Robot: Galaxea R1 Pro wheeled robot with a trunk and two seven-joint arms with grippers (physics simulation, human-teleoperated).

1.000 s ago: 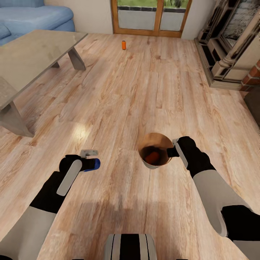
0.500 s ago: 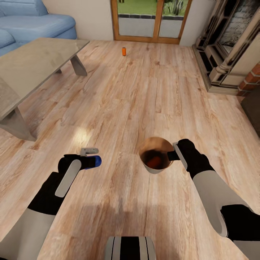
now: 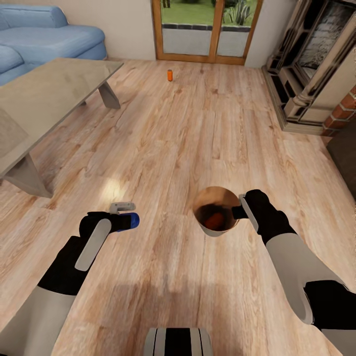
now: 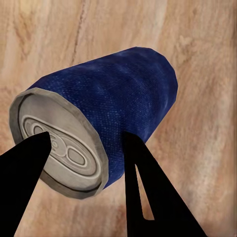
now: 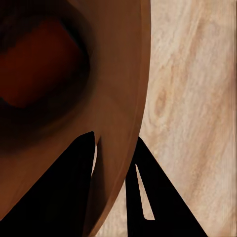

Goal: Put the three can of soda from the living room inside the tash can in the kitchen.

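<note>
Left pincer (image 3: 127,215) clamped on blue can (image 4: 106,126), axis pointing toward trash can (image 3: 216,230), itself rim-clamped by right pincer (image 3: 239,208).

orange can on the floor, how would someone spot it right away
Look to the wood-framed glass doors at the far wall; just before them, upright on the plank floor, stands the orange can. It stands alone, unlike the one inside the bin.

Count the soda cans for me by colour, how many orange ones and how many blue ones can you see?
Orange soda cans: 2, one on the floor near the glass doors, one inside the trash can.
Blue soda cans: 1, held in the left gripper.
Total: 3.
</note>
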